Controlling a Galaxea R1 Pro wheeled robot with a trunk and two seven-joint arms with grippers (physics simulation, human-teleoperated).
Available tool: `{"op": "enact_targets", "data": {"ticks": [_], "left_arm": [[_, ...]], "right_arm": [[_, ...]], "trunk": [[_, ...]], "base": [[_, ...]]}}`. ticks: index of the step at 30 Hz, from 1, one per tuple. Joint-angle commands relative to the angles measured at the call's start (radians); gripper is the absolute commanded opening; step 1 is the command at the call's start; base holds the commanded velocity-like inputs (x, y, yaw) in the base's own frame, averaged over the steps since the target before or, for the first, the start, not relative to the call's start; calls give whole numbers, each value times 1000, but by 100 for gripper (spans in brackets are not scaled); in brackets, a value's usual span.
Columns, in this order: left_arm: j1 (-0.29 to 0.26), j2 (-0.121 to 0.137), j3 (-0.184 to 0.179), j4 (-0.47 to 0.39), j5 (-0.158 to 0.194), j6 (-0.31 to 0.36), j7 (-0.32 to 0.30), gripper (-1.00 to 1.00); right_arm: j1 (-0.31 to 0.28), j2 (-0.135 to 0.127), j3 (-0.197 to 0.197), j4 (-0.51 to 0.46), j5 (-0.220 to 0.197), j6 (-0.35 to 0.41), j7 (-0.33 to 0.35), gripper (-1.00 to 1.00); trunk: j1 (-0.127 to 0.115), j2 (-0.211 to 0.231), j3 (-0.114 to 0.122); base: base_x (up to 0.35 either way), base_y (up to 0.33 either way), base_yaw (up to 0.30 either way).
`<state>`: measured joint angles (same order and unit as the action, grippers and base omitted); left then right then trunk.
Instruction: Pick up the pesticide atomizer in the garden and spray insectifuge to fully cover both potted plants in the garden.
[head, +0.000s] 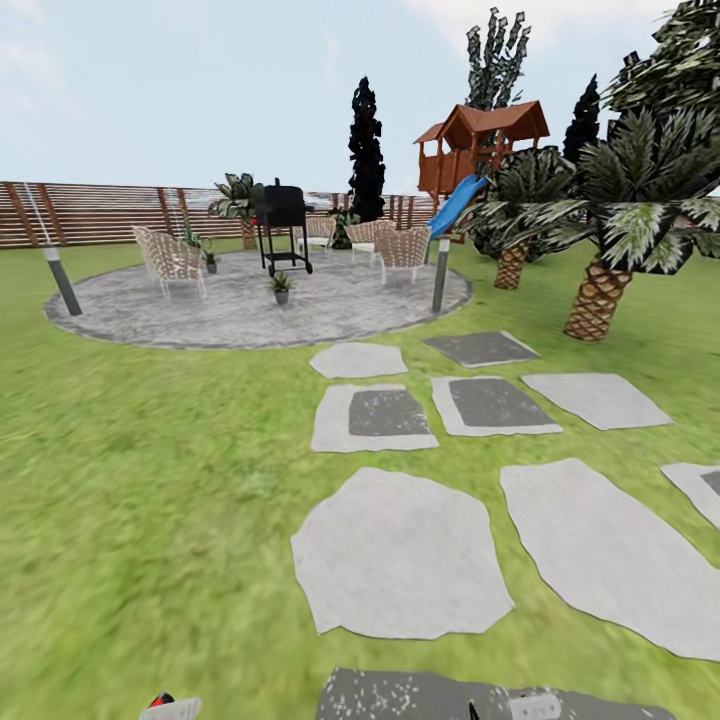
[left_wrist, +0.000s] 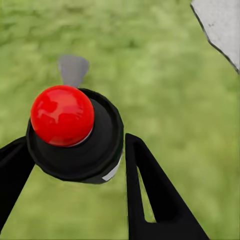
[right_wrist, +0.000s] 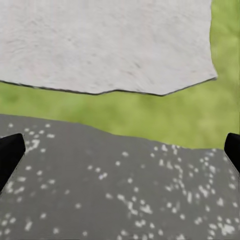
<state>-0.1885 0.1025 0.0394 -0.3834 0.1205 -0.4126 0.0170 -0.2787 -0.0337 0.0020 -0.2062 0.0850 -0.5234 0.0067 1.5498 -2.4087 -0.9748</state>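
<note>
Garden lawn (head: 150, 480) underfoot, pale stepping stones (head: 400, 570) leading ahead to the round paved patio (head: 250, 305) with wicker chairs (head: 172, 260) and black grill (head: 282, 225).

Left tool (left_wrist: 75, 165) closed around the pesticide atomizer (left_wrist: 70, 130); red top faces the wrist camera, so the bottle's long axis runs about along the fingers. In the head view its red tip just shows at the bottom edge (head: 163, 700).

Right tool (right_wrist: 120, 147) holds nothing, tips far apart over a dark speckled slab (right_wrist: 115, 190).

Potted plants: one at the patio's near middle (head: 281, 287), one by the left chairs (head: 210, 262). Both lie well ahead and slightly left, so the loaded left arm is on the better side. Judgement: drive first; far out of spray reach.

Nozzle direction not readable. Plants too small to tell leaf type.
</note>
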Motion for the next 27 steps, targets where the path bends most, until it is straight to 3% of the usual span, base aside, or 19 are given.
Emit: {"op": "enact_targets", "data": {"ticks": [1,27], "left_arm": [[0,0,-2,0,8,-3,0,-100],[0,3,-1,0,8,-3,1,-100]], "right_arm": [[-1,1,0,1,6,-3,0,100],[-1,3,0,2,7,-3,-1,100]], "trunk": [[0,0,-1],[0,0,-1]], "base": [[340,0,0],[340,0,0]]}}
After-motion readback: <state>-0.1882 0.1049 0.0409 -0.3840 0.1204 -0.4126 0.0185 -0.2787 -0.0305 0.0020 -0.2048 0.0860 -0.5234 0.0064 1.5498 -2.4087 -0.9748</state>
